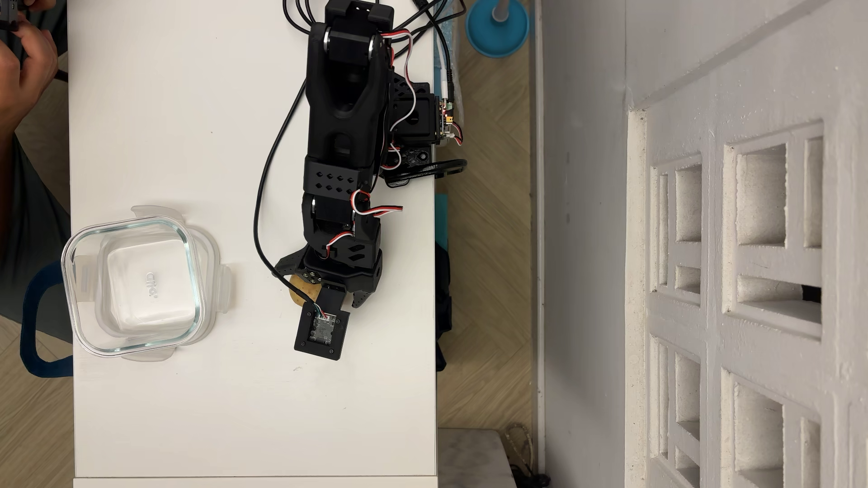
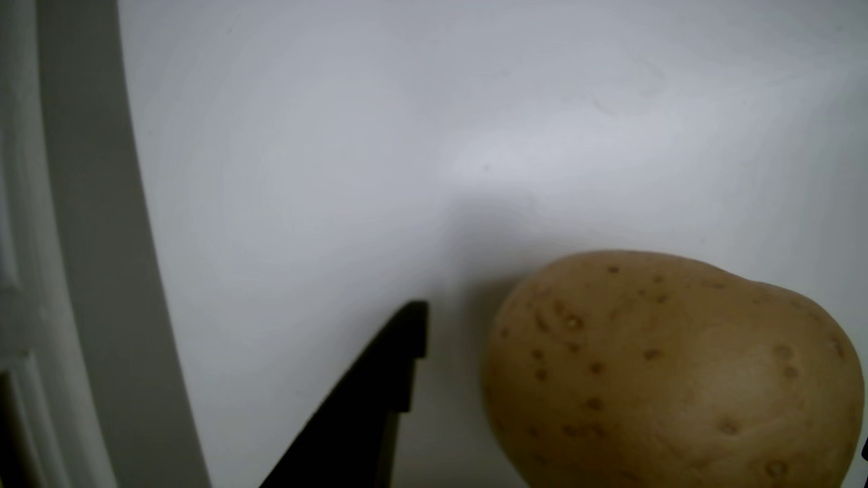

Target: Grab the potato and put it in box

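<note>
Here the wrist view sits closest to the action: the potato [image 2: 671, 370] fills the lower right, tan with small dark speckles, resting on the white worktop [image 2: 422, 141]. One black finger [image 2: 375, 403] rises from the bottom edge just left of the potato, with a strip of bare worktop between them. A dark sliver at the far right edge may be the other finger, but that cannot be told. So the fingers look spread wider than the potato and are not pressing it on the side that shows.

In the overhead view the gripper [image 1: 329, 293] points down over the potato [image 1: 303, 288], of which only a yellowish piece shows at the left of the black wrist. A small camera board [image 1: 322, 331] juts out just below it. One pointed black finger [image 1: 361, 300] shows to the right of the wrist.

The arm [image 1: 345, 141] runs up the picture to its base near the worktop's right edge, with black, red and white cables [image 1: 263, 187] trailing along it.

Well apart to the left stands the box [image 1: 75, 291], clear glass with a greenish rim and a grey logo on its base, empty, sitting on a translucent clip lid [image 1: 220, 286] at the worktop's left edge. A person's hand [image 1: 26, 65] shows at the top left corner.
</note>
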### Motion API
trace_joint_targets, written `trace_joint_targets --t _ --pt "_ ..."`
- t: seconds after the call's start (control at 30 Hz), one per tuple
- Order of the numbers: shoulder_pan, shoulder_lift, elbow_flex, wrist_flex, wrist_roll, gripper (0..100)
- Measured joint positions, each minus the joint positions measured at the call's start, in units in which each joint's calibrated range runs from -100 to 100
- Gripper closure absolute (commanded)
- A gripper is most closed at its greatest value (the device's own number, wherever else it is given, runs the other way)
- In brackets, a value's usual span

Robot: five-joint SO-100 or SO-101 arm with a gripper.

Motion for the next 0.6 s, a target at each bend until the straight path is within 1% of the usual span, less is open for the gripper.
trace_joint_targets --t 0.13,0.17,0.37,0.5,0.6 --pt "0.0 0.0 0.0 0.0 0.0 64" --pt "0.0 0.0 0.0 0.0 0.0 67" --pt "0.8 0.0 -0.3 0.0 0.1 74" --pt "3.9 0.0 -0.4 0.0 -0.1 80" --pt "4.1 0.0 -0.4 0.0 -0.1 84"
